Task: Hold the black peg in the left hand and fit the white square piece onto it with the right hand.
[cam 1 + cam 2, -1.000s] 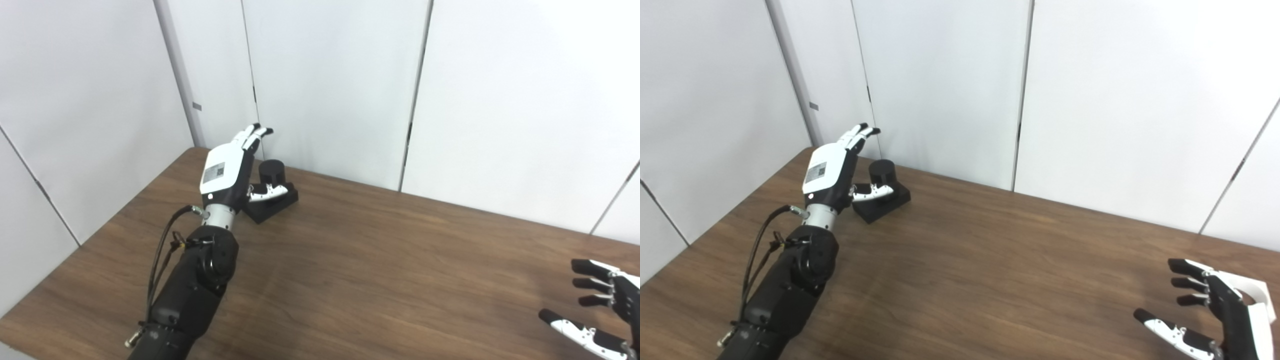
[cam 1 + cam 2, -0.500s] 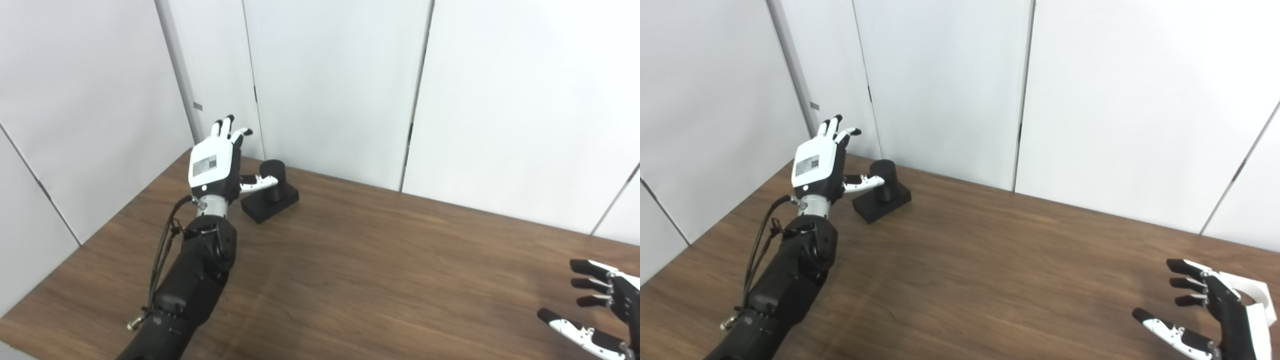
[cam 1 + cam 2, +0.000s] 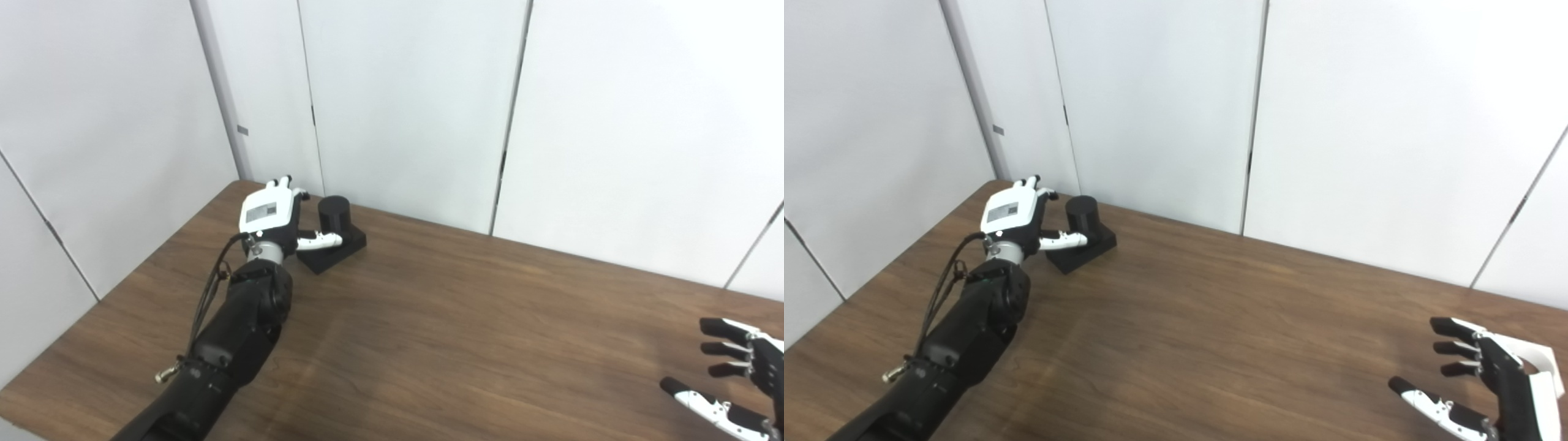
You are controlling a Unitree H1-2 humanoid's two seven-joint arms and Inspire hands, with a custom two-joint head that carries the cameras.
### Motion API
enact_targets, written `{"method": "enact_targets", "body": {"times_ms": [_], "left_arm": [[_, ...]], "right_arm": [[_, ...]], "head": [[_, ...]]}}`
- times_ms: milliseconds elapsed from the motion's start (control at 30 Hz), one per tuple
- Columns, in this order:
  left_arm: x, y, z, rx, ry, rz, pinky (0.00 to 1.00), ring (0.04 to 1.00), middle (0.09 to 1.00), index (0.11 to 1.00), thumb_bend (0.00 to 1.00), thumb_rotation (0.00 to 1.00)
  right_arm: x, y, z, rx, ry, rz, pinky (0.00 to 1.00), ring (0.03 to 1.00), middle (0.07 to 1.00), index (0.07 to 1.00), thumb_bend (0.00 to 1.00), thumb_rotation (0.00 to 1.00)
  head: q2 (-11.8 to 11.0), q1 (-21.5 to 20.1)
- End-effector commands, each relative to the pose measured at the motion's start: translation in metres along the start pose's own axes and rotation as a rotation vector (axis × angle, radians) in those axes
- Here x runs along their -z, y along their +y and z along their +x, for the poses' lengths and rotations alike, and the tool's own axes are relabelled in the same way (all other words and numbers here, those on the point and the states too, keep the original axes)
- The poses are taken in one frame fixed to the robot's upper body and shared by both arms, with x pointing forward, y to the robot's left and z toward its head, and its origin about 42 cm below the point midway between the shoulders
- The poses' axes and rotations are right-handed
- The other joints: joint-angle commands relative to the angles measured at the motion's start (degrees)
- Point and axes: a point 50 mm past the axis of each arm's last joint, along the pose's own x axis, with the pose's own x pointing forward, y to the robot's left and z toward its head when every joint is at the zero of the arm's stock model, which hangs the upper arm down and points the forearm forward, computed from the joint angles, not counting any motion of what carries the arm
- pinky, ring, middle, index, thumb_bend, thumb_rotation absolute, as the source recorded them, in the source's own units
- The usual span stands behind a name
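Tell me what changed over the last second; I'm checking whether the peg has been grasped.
The left hand swung left, then dropped low beside the black peg, thumb across its base, fingers not yet closed. The peg, right hand and white square piece stayed put.

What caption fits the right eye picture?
Left hand open beside black peg; right hand open near white square piece.

worktop: dark brown wood-grain worktop (image 3: 465, 318), set against white wall panels | on it: black peg, a round cylinder upright on a black rectangular base (image 3: 334, 236), near the far left corner | white square piece (image 3: 1538, 358) at right edge, partly hidden
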Motion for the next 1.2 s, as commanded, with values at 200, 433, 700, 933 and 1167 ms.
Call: {"method": "enact_targets", "body": {"times_ms": [200,433,700,933,1167], "left_arm": [[0.001,0.023,0.023,-0.017,-0.001,0.039,0.93,1.000,1.000,0.830,1.00,0.68],[0.004,0.016,0.026,0.004,0.005,0.072,0.93,1.000,1.000,0.817,1.00,0.63],[0.005,0.011,0.028,0.032,0.019,0.103,0.96,1.000,1.000,0.808,1.00,0.60],[0.009,0.007,0.026,0.067,0.010,0.117,0.92,1.000,1.000,0.767,1.00,0.58],[0.012,0.001,0.023,0.128,-0.024,0.101,0.81,0.917,0.887,0.606,0.82,0.37]], "right_arm": [[-0.016,-0.006,0.006,0.017,-0.067,0.009,0.52,0.648,0.716,0.674,0.58,0.00],[-0.017,-0.008,0.006,0.014,-0.061,0.011,0.51,0.646,0.718,0.670,0.59,0.00],[-0.018,-0.010,0.006,0.012,-0.075,0.006,0.51,0.635,0.709,0.665,0.58,0.00],[-0.018,-0.011,0.006,0.019,-0.072,0.005,0.52,0.641,0.715,0.665,0.58,0.00],[-0.017,-0.012,0.005,0.019,-0.073,0.007,0.51,0.632,0.712,0.665,0.58,0.00]], "head": [[0.6,-0.3],[0.9,-0.5],[1.3,-0.4],[1.8,-0.5],[2.1,-0.6]]}}
